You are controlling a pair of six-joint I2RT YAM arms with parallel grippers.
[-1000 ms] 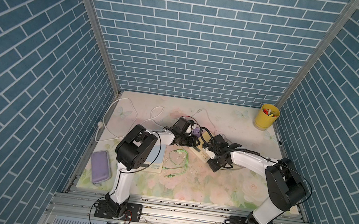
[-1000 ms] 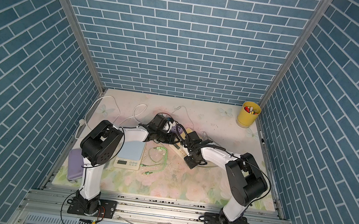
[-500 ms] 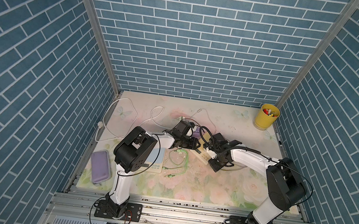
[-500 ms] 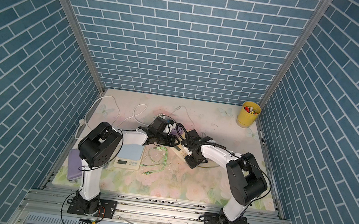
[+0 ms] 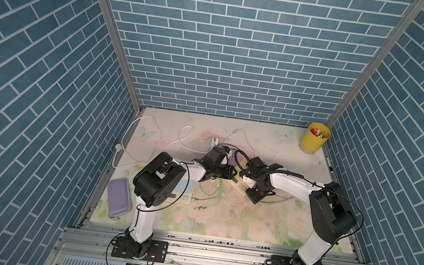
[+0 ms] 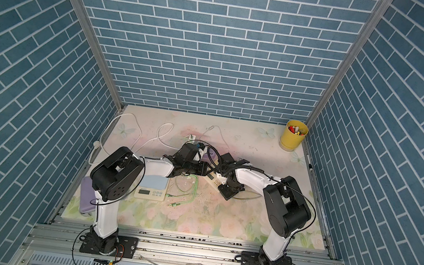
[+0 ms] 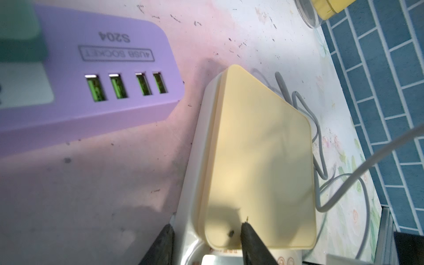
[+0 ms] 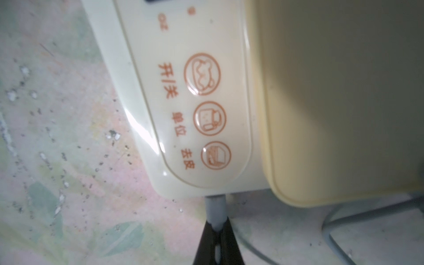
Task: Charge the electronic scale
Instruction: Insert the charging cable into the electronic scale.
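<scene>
At about 8 o'clock on the floral mat (image 5: 248, 227) lies a purple case (image 5: 118, 199), and just inward of it a blue-topped scale (image 6: 152, 182) sits partly under the left arm, untouched. A loose white cable (image 5: 159, 143) loops at 10 o'clock, and a green cable (image 5: 220, 192) trails toward 6 o'clock. Near the middle, the left gripper (image 7: 206, 227) reaches in from 9 o'clock. Its jaws stand partly apart astride the near corner of the electronic scale (image 7: 259, 149), one finger beside the white base and one over the cream platform. Whether they pinch it or merely brace it I cannot tell. That scale lies flat at the table's centre, with a purple USB socket (image 7: 103, 52) just beside it at roughly 11 o'clock. All four of the socket's ports show empty in the left wrist view. From about 4 o'clock the right gripper (image 8: 215, 227) is clamped on a grey plug (image 8: 214, 206), whose tip meets the scale's side wall below the button panel. It looks entered or on the point of entering, but the seating itself is hidden. The plug's grey cable (image 7: 317, 128) loops on the mat beside the scale, and its far end cannot be traced. A yellow cup (image 5: 314, 142) stands well apart at 2 o'clock. My reading is that the scale end is about done. What is left is confirming that the plug is home and getting the other end into an open port.
</scene>
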